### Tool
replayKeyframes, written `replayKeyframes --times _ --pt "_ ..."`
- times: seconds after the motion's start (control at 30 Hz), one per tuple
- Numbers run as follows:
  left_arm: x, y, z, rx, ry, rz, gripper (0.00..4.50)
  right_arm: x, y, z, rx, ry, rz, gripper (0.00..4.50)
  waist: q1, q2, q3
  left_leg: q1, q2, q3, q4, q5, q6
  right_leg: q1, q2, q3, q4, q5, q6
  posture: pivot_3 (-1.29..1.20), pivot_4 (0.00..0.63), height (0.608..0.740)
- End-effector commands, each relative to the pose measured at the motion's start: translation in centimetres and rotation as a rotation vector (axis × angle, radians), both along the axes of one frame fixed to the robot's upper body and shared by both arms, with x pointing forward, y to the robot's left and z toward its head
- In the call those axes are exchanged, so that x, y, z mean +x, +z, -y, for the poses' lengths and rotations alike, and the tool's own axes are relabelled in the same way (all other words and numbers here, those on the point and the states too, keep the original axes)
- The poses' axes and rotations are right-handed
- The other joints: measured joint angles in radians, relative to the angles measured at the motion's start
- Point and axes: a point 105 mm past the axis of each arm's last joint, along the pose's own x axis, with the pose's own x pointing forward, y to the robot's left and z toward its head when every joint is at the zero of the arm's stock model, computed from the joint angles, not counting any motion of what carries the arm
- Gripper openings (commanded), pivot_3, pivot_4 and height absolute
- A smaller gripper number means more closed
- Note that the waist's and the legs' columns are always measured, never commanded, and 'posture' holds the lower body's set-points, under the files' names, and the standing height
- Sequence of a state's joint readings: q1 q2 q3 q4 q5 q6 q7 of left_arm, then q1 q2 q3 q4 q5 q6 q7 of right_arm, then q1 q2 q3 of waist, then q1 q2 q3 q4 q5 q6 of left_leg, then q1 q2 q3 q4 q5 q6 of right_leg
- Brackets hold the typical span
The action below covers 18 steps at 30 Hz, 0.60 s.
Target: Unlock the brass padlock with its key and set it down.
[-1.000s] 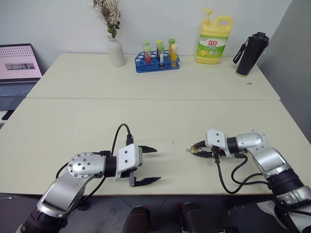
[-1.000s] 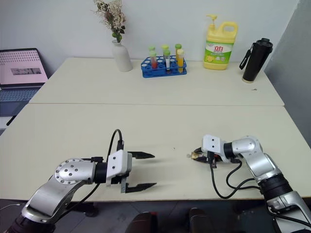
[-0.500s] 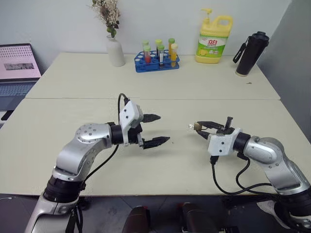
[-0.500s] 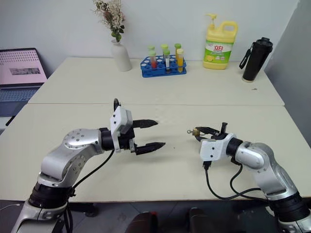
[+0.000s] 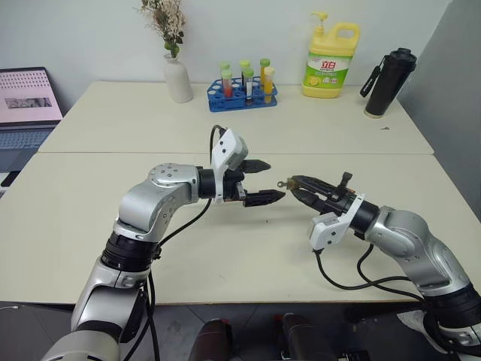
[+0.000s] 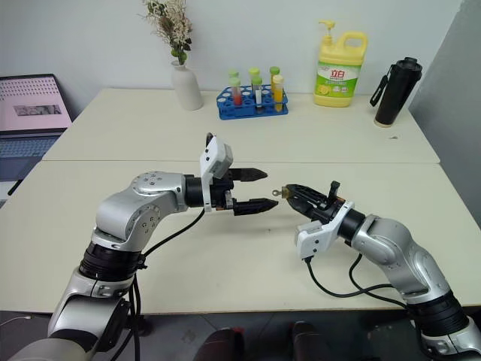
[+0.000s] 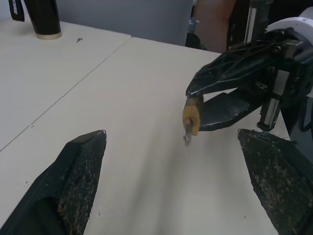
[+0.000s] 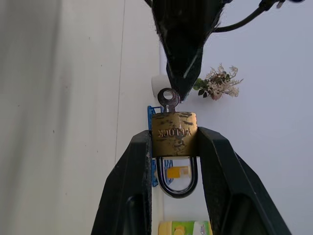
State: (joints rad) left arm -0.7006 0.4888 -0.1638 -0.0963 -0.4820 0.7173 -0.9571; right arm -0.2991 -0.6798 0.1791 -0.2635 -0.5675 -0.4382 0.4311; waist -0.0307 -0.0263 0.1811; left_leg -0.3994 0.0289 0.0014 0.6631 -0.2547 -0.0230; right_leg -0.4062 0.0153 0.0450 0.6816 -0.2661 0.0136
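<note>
The left claw (image 5: 264, 181) is raised above the bench (image 5: 225, 241), its two black fingers spread apart and holding nothing, tips directed toward the right claw (image 5: 294, 186). The right claw is clamped on the brass padlock (image 8: 173, 133), gripping the body by its two side faces. The key (image 8: 168, 101) is seated in the padlock, head protruding toward the left claw. The silver shackle (image 8: 176, 176) runs back between the right claw's fingers, its legs partly hidden. In the head views the padlock is small but visible.
</note>
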Motion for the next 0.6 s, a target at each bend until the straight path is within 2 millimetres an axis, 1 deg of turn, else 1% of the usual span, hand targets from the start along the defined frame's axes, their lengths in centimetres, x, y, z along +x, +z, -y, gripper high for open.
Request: replayKeyframes --times 0.03,0.17,0.23,0.37,0.4,0.5,0.6 --pt "-0.43 1.13 0.32 -0.022 -0.046 0.010 4.50 -0.29 1.42 -0.36 0.023 0.028 0.062 0.94 0.001 0.000 0.000 0.000 0.000 0.000 0.000 0.000 0.000 0.000 0.000 0.000 0.000 0.000 0.000 0.00 0.150 0.740" --pt "-0.48 1.21 0.24 -0.022 -0.052 0.000 4.50 -0.30 1.41 -0.37 0.025 0.030 0.061 0.94 0.002 0.000 0.000 0.000 0.000 0.000 0.000 0.000 0.000 0.000 0.000 0.000 0.000 0.000 0.000 0.00 0.150 0.740" --pt "-0.38 1.34 0.18 -0.030 -0.054 -0.012 4.10 -0.32 1.47 -0.39 0.028 0.032 0.063 0.94 0.002 0.000 0.000 0.000 0.000 0.000 0.000 0.000 0.000 0.000 0.000 0.000 0.000 0.000 0.000 0.00 0.150 0.740" --pt "-0.42 1.64 0.35 -0.045 -0.068 -0.010 3.01 -0.42 1.39 -0.45 0.028 0.037 0.060 0.94 0.002 0.000 0.000 0.000 0.000 0.000 0.000 0.000 0.000 0.000 0.000 0.000 0.000 0.000 0.000 0.00 0.150 0.740" --pt "-0.39 1.67 0.35 -0.042 -0.071 -0.003 2.60 -0.40 1.37 -0.44 0.029 0.036 0.058 0.94 0.002 0.000 0.000 0.000 0.000 0.000 0.000 0.000 0.000 0.000 0.000 0.000 0.000 0.000 0.000 0.00 0.150 0.740" --pt "-0.21 1.71 0.27 -0.035 -0.070 0.002 1.71 -0.35 1.37 -0.41 0.031 0.035 0.055 0.94 0.002 0.000 0.000 0.000 0.000 0.000 0.000 0.000 0.000 0.000 0.000 0.000 0.000 0.000 0.000 0.00 0.150 0.740" --pt "-0.69 1.63 0.32 -0.021 -0.108 -0.001 0.73 -0.39 1.51 -0.46 0.035 0.039 0.053 0.94 0.002 0.000 0.000 0.000 0.000 0.000 0.000 0.000 0.000 0.000 0.000 0.000 0.000 0.000 0.000 0.00 0.150 0.740"
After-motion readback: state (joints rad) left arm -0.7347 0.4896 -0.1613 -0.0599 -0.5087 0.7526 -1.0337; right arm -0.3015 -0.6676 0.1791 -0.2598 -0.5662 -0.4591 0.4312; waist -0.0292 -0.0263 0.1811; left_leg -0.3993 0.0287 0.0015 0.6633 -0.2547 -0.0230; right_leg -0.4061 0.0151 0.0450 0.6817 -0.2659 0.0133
